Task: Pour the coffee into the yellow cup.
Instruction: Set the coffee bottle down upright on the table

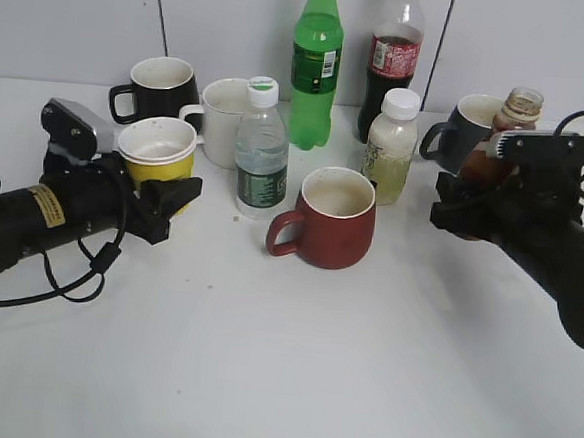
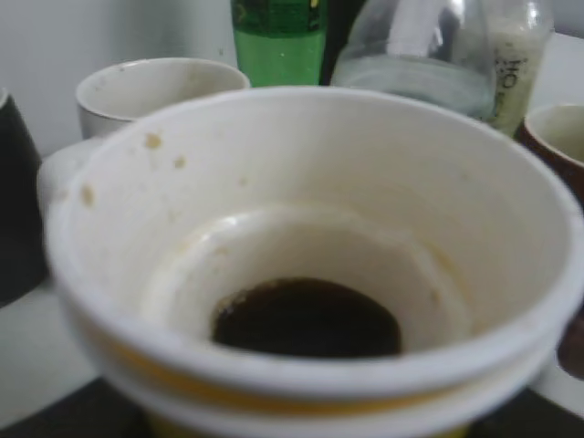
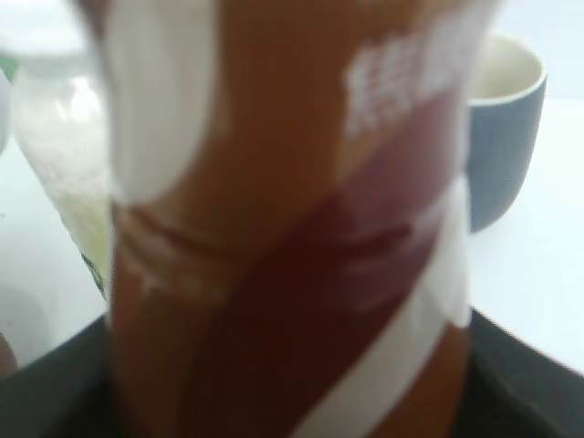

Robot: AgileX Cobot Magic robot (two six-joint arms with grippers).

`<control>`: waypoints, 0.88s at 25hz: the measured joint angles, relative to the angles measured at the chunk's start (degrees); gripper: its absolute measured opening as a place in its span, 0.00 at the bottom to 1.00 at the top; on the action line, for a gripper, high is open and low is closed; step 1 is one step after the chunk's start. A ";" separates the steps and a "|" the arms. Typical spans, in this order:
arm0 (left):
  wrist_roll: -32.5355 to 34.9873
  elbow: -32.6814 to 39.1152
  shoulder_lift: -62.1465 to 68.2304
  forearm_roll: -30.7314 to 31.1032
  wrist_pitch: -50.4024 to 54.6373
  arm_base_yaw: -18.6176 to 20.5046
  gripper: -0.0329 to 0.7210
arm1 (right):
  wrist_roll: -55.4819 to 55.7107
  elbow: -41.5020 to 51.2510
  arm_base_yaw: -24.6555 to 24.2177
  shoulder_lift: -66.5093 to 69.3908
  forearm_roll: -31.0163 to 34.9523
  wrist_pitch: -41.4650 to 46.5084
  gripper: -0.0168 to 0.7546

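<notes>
On the bench (image 1: pixel 281 379), the left gripper (image 1: pixel 168 198) at nine o'clock has its jaws clamped on the yellow cup (image 1: pixel 157 151), dark liquid pooled inside. At three o'clock, the right gripper (image 1: pixel 471 196) grips the coffee (image 1: pixel 505 134) upright, uncapped.

Red mug (image 1: pixel 323 229) centre; green bottle (image 1: pixel 316 65), cola bottle (image 1: pixel 395 61) behind.

right wrist view: curvy brown coffee bottle with brown-white-red label (image 3: pixel 292 228) blurred, cut off top and bottom | exterior view: right pincer (image 1: pixel 473 207) hides bottle's lower body | left wrist view: yellow white-rimmed cup (image 2: pixel 310 265) cropped at bottom
</notes>
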 joint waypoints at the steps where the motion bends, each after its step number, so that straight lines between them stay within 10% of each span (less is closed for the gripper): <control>1: 0.58 -0.25 1.60 -1.31 -1.86 0.00 0.61 | 0.00 0.00 0.00 1.44 0.00 -1.11 0.67; 22: 1.02 -8.55 11.56 -3.22 -0.11 0.00 0.70 | -2.11 -0.11 0.00 6.09 -0.82 -5.36 0.67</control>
